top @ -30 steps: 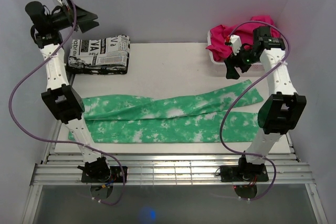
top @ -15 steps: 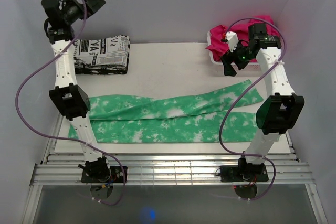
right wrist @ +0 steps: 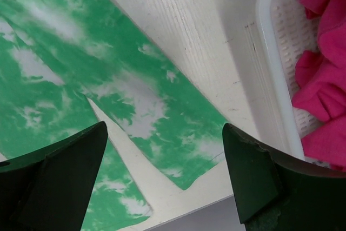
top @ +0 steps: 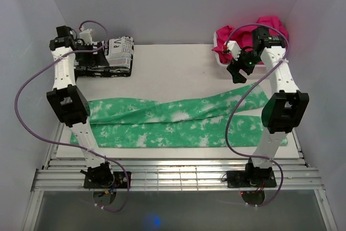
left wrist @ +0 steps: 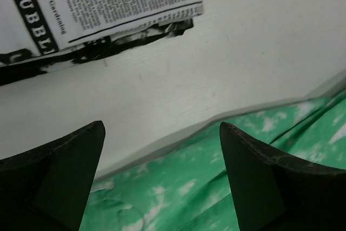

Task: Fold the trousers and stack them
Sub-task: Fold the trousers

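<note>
I see the table [top: 178, 63] with the trousers [top: 162, 125] spread flat across its near half, legs running nine to three o'clock. Folded newsprint cloth [top: 116, 58] lies at ten, pink cloth [top: 243, 36] in a white basket [right wrist: 270, 79] at two. My left gripper [left wrist: 161, 128] hangs wide and empty near the newsprint cloth. My right gripper [right wrist: 165, 128] hangs wide and empty above the leg ends.

The left gripper [left wrist: 161, 126] stood high above the far left corner one second ago. It has now come down and hangs low over the newsprint cloth [top: 113, 58], facing the far edge of the trousers [top: 162, 123]. The right gripper [right wrist: 165, 128] has barely moved and is still by the white basket [top: 218, 57]. It is now above the right end of the far trouser leg.
</note>
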Action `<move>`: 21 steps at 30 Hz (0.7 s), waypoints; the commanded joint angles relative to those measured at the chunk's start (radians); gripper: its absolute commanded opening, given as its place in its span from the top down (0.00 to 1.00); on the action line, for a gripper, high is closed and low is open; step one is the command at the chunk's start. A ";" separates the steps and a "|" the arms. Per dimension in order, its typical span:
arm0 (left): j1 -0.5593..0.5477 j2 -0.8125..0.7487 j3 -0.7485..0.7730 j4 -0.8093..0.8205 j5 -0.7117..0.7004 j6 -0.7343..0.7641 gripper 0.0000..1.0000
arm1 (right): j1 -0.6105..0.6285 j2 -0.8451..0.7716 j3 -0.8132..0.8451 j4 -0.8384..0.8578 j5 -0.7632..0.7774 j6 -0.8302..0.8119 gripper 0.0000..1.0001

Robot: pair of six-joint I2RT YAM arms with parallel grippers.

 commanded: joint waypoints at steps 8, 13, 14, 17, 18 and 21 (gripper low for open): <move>0.057 -0.146 -0.153 -0.256 0.016 0.435 0.02 | -0.061 0.175 0.055 -0.117 0.033 -0.526 0.16; 0.074 -0.169 -0.176 -0.240 0.040 0.389 0.02 | -0.158 0.257 0.125 -0.103 0.064 -0.610 0.33; 0.072 -0.176 -0.188 -0.234 0.059 0.388 0.02 | -0.168 0.265 0.135 -0.077 0.067 -0.623 0.36; 0.071 -0.204 -0.232 -0.202 0.073 0.370 0.02 | -0.185 0.270 0.109 0.007 0.104 -0.666 0.44; 0.072 -0.212 -0.240 -0.184 0.073 0.365 0.02 | -0.188 0.268 0.078 0.027 0.110 -0.690 0.46; 0.071 -0.224 -0.278 -0.156 0.062 0.350 0.02 | -0.187 0.262 0.034 0.095 0.113 -0.727 0.46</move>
